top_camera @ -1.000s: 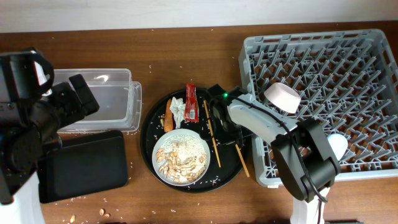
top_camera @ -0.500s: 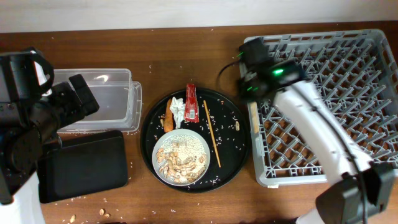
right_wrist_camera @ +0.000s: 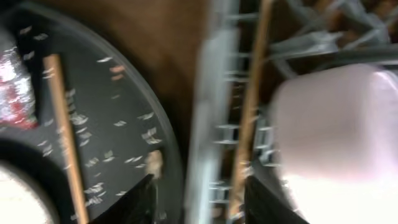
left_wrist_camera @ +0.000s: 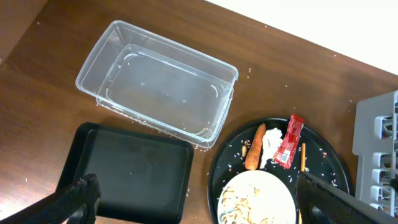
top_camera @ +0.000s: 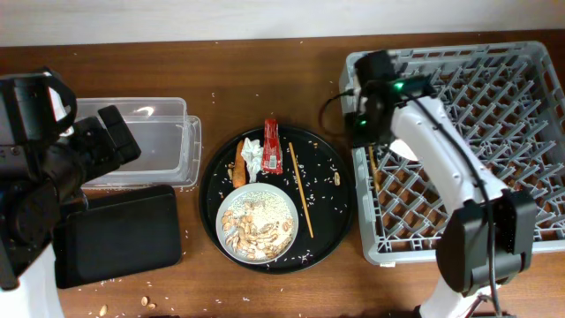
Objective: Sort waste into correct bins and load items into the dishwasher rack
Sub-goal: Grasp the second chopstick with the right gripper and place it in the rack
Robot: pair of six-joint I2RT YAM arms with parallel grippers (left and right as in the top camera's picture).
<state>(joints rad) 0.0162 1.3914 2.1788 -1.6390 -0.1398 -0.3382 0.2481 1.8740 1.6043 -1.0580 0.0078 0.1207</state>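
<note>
My right gripper (top_camera: pixel 365 124) hangs open over the left edge of the dishwasher rack (top_camera: pixel 530 62). One chopstick (right_wrist_camera: pixel 252 124) lies inside the rack wall (right_wrist_camera: pixel 211 124), next to the pinkish-white bowl (right_wrist_camera: pixel 336 124), also seen from overhead (top_camera: pixel 403 148). The other chopstick (top_camera: pixel 300 190) lies on the round black tray. The plate (top_camera: pixel 258 223) holds beige scraps and rice. The tissue (top_camera: pixel 252 157), red wrapper (top_camera: pixel 271 144) and carrot (top_camera: pixel 238 170) lie beside it. My left gripper (left_wrist_camera: pixel 208 199) is open, high above the clear tub (left_wrist_camera: pixel 158 87) and the black tray (left_wrist_camera: pixel 124 171).
The round black tray (top_camera: pixel 340 199) sits between the bins and the rack, with rice grains scattered on it. Crumbs lie on the wooden table near the front left. The right arm's links cross the rack's left half.
My right arm has swung from the round tray's right edge up to the rack's left side. The chopstick that lay at the tray edge now lies inside the rack.
</note>
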